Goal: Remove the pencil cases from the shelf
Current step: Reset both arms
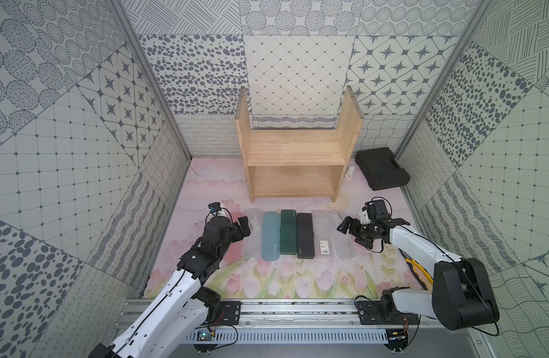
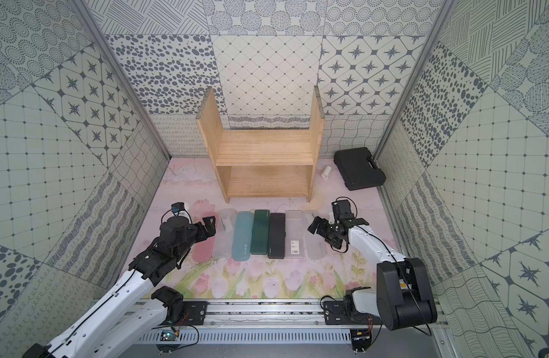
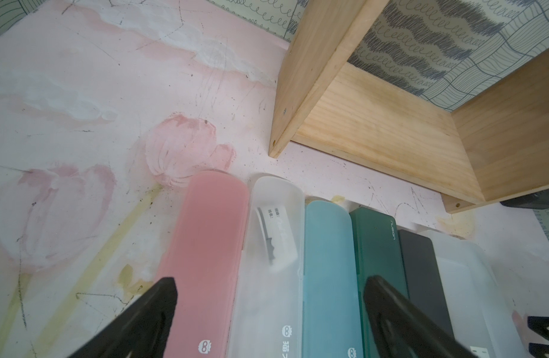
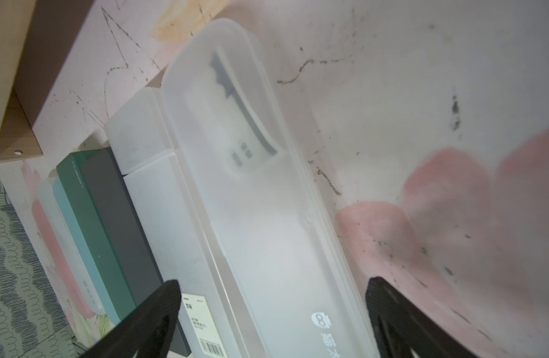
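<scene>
Several pencil cases lie side by side on the floral mat in front of the shelf (image 1: 294, 155), whose two boards are bare. From the left they are pink (image 1: 232, 252), frosted clear (image 1: 254, 245), light blue (image 1: 270, 237), dark green (image 1: 288, 232), black (image 1: 305, 235) and two more frosted clear ones (image 1: 322, 235) (image 1: 341, 240). My left gripper (image 3: 271, 283) hovers open over the pink (image 3: 211, 248) and clear (image 3: 276, 198) cases at the row's left end. My right gripper (image 4: 274, 283) hovers open over the rightmost clear case (image 4: 260, 201). Neither holds anything.
A big black toolbox (image 1: 381, 169) lies at the back right by the wall, with a small white cylinder (image 1: 350, 172) between it and the shelf. Patterned walls close in the left, right and back. The arm rail (image 1: 298, 313) runs along the front.
</scene>
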Robot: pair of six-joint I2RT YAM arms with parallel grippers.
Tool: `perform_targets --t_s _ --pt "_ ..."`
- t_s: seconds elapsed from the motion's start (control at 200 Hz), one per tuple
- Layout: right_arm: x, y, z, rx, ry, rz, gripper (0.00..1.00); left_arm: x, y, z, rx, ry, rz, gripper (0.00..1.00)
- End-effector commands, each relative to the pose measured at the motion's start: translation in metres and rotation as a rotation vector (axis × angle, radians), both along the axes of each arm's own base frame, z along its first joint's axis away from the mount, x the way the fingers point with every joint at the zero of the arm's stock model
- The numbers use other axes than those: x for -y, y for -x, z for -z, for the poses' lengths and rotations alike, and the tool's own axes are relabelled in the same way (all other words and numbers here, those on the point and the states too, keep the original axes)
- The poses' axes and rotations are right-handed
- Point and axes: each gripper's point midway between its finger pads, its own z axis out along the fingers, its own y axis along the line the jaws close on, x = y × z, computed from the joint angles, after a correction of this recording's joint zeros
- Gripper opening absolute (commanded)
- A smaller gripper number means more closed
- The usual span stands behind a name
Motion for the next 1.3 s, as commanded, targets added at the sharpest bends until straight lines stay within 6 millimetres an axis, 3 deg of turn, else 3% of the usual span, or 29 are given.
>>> perform_targets --t_s 0.0,0.275,0.57,0.72,0.82,0.97,1.085,1.196,1.296 --pt "-0.004 -0.003 0.003 0.006 -0.03 -0.006 0.98 -0.001 -0.002 -0.002 0.013 0.004 -0.007 0.99" --pt "-0.016 0.003 0.002 -0.007 -0.095 -0.042 0.98 -0.001 -0.003 -0.002 0.015 0.004 -0.007 0.99" --pt "-0.006 -0.006 -0.013 0.055 -0.045 -0.018 0.98 -0.004 -0.006 -0.008 0.046 -0.016 -0.015 0.99" --pt "0.011 -0.03 -0.051 0.227 0.071 -0.012 0.98 -0.003 -0.014 -0.028 0.126 -0.085 0.023 0.99" --pt "0.022 -0.047 -0.085 0.402 0.145 -0.004 0.98 -0.002 -0.023 -0.047 0.241 -0.187 0.07 0.99" --pt "0.043 -0.067 -0.13 0.714 0.298 0.012 0.98 -0.01 -0.038 -0.058 0.377 -0.345 0.047 0.99" --pt "0.059 -0.072 -0.155 0.914 0.427 0.044 0.98 -0.004 -0.053 -0.049 0.347 -0.457 0.099 0.99" --pt "0.079 -0.072 -0.155 0.995 0.544 0.114 0.98 -0.009 -0.068 -0.03 0.308 -0.5 0.088 0.99" --pt "0.085 -0.074 -0.154 1.018 0.623 0.09 0.98 -0.021 -0.076 -0.007 0.285 -0.429 0.084 0.99"
